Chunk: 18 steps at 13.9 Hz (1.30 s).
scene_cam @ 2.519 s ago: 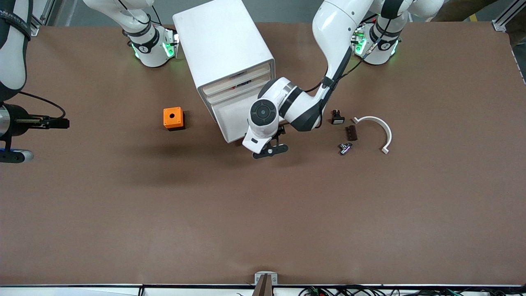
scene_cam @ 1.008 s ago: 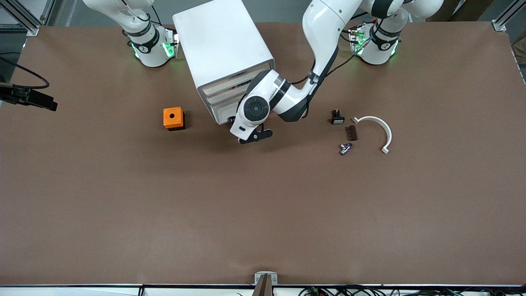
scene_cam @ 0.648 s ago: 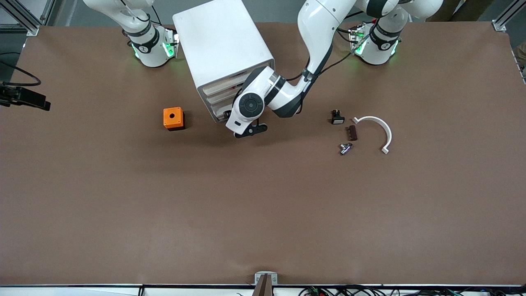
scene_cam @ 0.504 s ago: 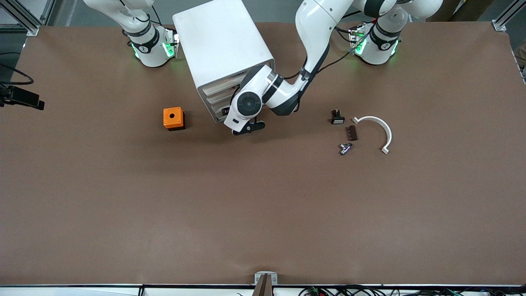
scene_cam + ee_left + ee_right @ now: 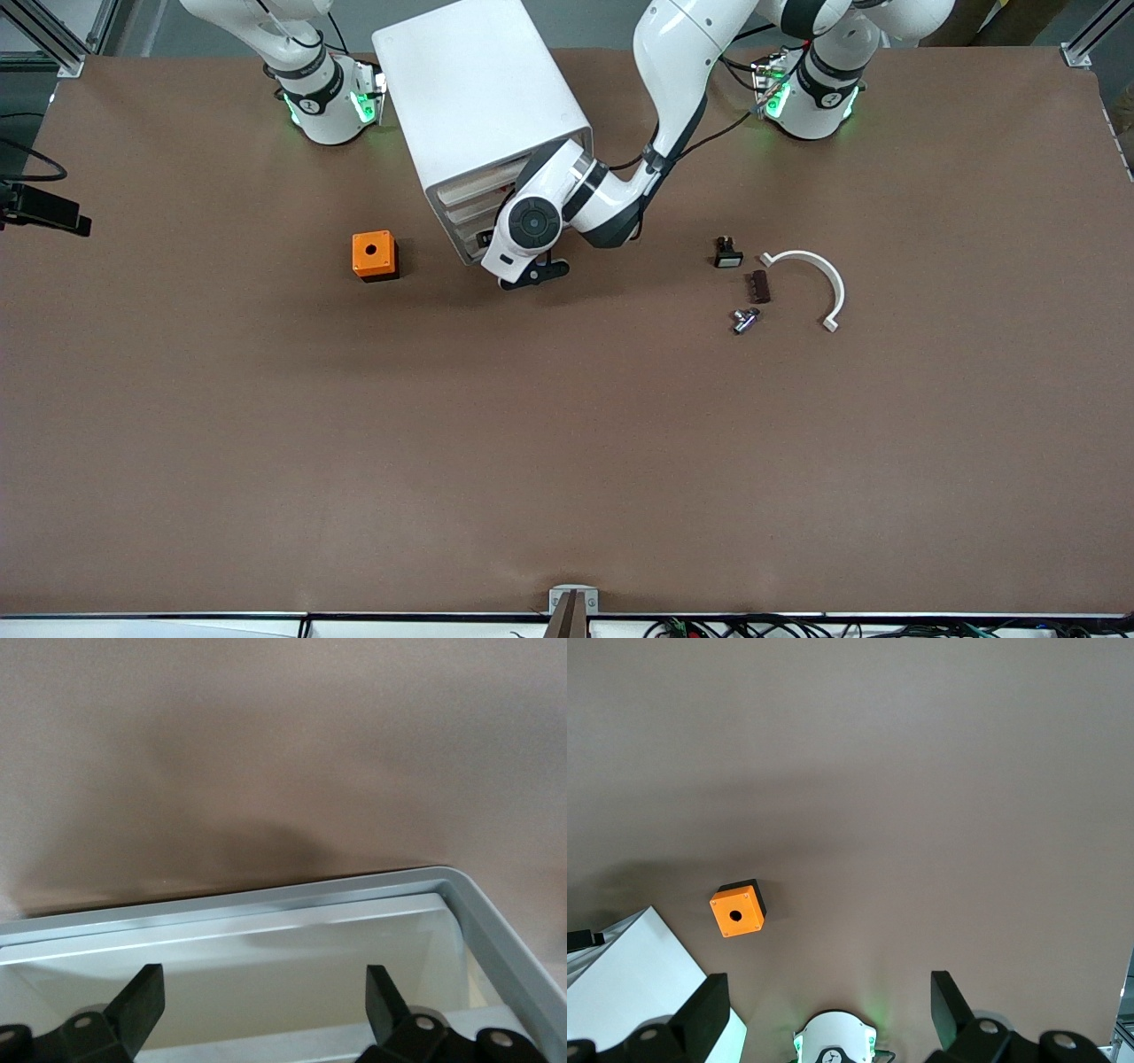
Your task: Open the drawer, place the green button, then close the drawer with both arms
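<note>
Your left gripper (image 5: 261,1014) is spread wide and holds nothing, down at the front of the cabinet (image 5: 478,106), with the rim of the drawer (image 5: 266,904) just past its fingertips. Your right gripper (image 5: 824,1014) is also wide open and empty, high over the table (image 5: 567,443) toward the right arm's end from the cabinet, looking down on the orange box (image 5: 373,255). You cannot see the button in any view.
</note>
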Each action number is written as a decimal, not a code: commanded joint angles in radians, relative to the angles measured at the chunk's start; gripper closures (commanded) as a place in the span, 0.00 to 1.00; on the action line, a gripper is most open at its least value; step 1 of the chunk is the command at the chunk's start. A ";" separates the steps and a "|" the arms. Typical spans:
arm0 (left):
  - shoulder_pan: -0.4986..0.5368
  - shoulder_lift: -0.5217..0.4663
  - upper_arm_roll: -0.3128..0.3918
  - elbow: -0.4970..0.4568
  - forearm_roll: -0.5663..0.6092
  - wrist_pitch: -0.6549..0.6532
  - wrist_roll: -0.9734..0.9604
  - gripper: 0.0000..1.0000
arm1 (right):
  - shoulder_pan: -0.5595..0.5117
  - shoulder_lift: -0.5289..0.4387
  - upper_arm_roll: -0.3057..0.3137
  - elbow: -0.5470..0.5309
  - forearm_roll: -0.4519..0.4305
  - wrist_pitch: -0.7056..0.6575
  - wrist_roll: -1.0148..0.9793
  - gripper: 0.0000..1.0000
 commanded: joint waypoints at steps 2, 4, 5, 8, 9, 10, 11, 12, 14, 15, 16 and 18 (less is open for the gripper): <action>0.029 -0.014 0.010 0.011 -0.007 0.003 -0.010 0.00 | -0.020 -0.051 0.006 -0.029 0.046 0.013 0.016 0.00; 0.062 -0.026 0.012 0.012 -0.005 0.003 -0.010 0.00 | -0.044 -0.051 0.007 -0.029 0.087 0.018 0.022 0.00; 0.084 -0.034 0.013 0.012 -0.004 0.003 -0.010 0.00 | -0.039 -0.052 0.009 -0.032 0.081 0.018 0.022 0.00; 0.130 -0.057 0.058 0.011 -0.001 0.001 -0.011 0.00 | -0.030 -0.107 0.013 -0.115 0.075 0.064 0.023 0.00; 0.133 -0.059 0.079 0.012 -0.001 0.001 -0.011 0.00 | -0.028 -0.132 0.013 -0.155 0.075 0.087 0.022 0.00; 0.133 -0.060 0.104 0.012 -0.001 0.001 -0.011 0.00 | -0.025 -0.144 0.015 -0.176 0.074 0.101 0.022 0.00; 0.135 -0.063 0.121 0.012 0.001 0.001 -0.011 0.00 | -0.018 -0.153 0.015 -0.189 0.071 0.107 0.022 0.00; 0.136 -0.065 0.134 0.012 0.001 -0.001 -0.011 0.00 | -0.016 -0.153 0.015 -0.190 0.057 0.105 0.022 0.00; 0.136 -0.066 0.173 0.012 0.001 -0.001 -0.011 0.00 | -0.014 -0.155 0.015 -0.190 0.052 0.108 0.022 0.00; 0.135 -0.066 0.193 0.012 0.001 -0.002 -0.011 0.00 | -0.016 -0.156 0.015 -0.190 0.052 0.110 0.020 0.00; 0.136 -0.066 0.205 0.012 0.021 -0.002 -0.011 0.00 | -0.016 -0.158 0.013 -0.193 0.052 0.111 0.020 0.00; 0.165 -0.071 0.210 0.012 0.118 -0.004 -0.008 0.00 | -0.019 -0.161 0.013 -0.197 0.041 0.113 0.010 0.00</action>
